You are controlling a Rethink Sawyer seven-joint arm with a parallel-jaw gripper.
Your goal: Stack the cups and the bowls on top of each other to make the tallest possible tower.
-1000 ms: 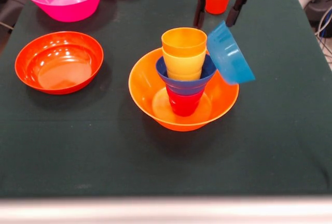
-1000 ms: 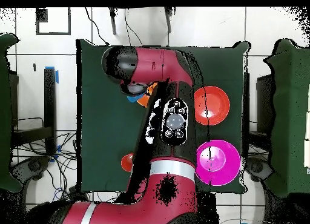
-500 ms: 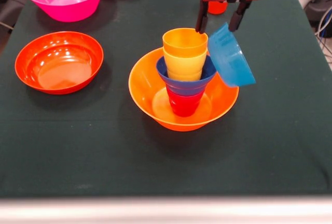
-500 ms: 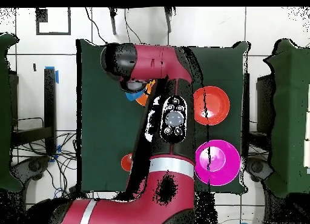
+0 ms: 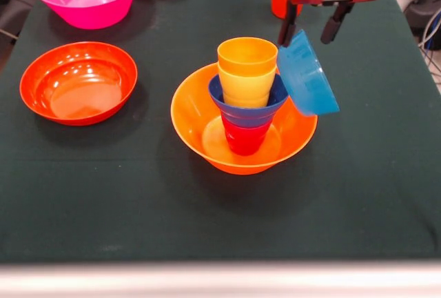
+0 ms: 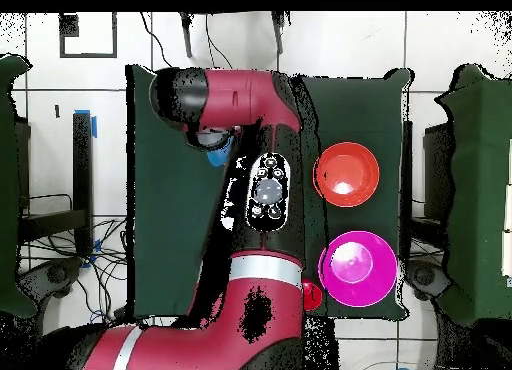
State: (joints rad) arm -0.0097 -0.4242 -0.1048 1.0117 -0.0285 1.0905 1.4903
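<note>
1. Two spread fingers of the gripper [image 5: 311, 29] hang above the tilted light blue bowl [image 5: 306, 74], gripping nothing.
2. That bowl leans against the tower [image 5: 246, 98], standing in the big yellow-orange bowl [image 5: 189, 122].

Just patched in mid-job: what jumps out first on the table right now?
The tower at mid-table: a yellow cup in a dark blue bowl on a red cup, inside the big orange bowl. A light blue bowl leans tilted against it, the open gripper just above.
</note>
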